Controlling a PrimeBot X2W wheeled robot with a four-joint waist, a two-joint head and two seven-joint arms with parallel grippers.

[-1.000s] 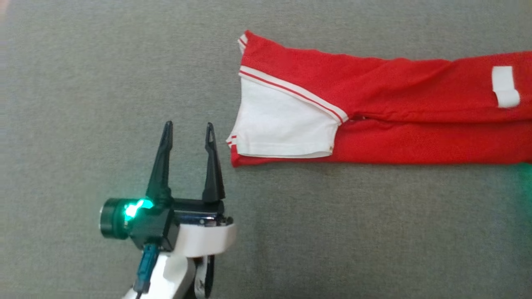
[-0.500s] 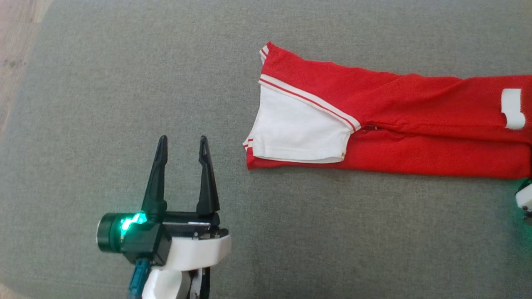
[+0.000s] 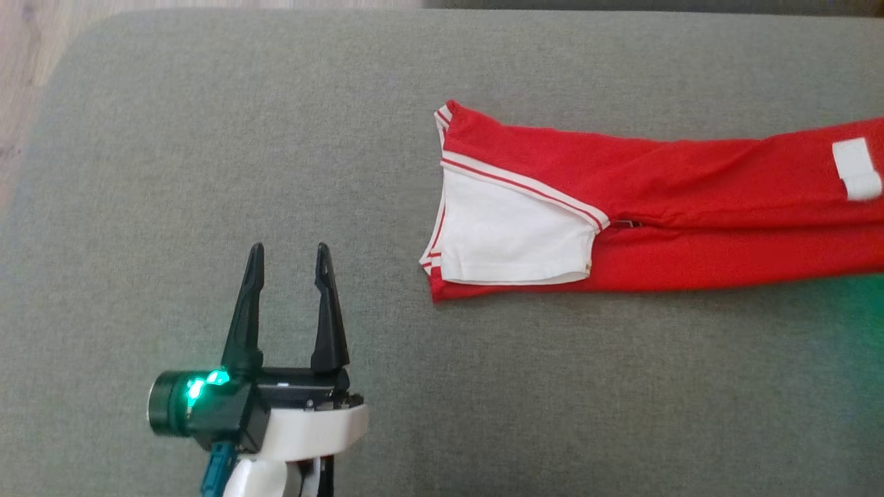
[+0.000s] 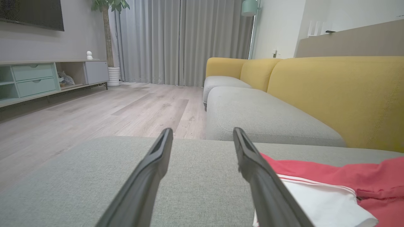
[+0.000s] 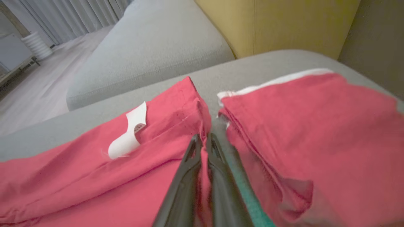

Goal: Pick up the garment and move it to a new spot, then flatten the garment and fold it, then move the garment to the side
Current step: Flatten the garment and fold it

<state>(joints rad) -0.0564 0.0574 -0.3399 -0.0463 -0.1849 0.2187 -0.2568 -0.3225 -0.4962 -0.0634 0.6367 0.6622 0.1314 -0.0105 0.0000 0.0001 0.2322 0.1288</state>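
Note:
The garment point(image 3: 663, 200) is a red piece with a white panel and white stripes, folded into a long band on the grey cushion point(image 3: 207, 172), running off the right edge of the head view. My left gripper point(image 3: 289, 254) hovers open to the left of its white end, touching nothing; in the left wrist view that gripper point(image 4: 202, 132) shows the garment point(image 4: 331, 176) to the right of its fingers. In the right wrist view my right gripper point(image 5: 203, 137) is shut on a red fold of the garment point(image 5: 94, 164), with cloth between its fingers.
A white label point(image 3: 856, 168) lies on the garment's right part. Wooden floor point(image 3: 27, 62) shows past the cushion's rounded left corner. A yellow sofa back point(image 4: 334, 94) and further grey seat cushions point(image 4: 262, 113) stand beyond.
The head camera has shifted, so the cushion's top edge and floor now show. The left gripper stays open and apart from the garment. The white part seen briefly at the right edge is gone.

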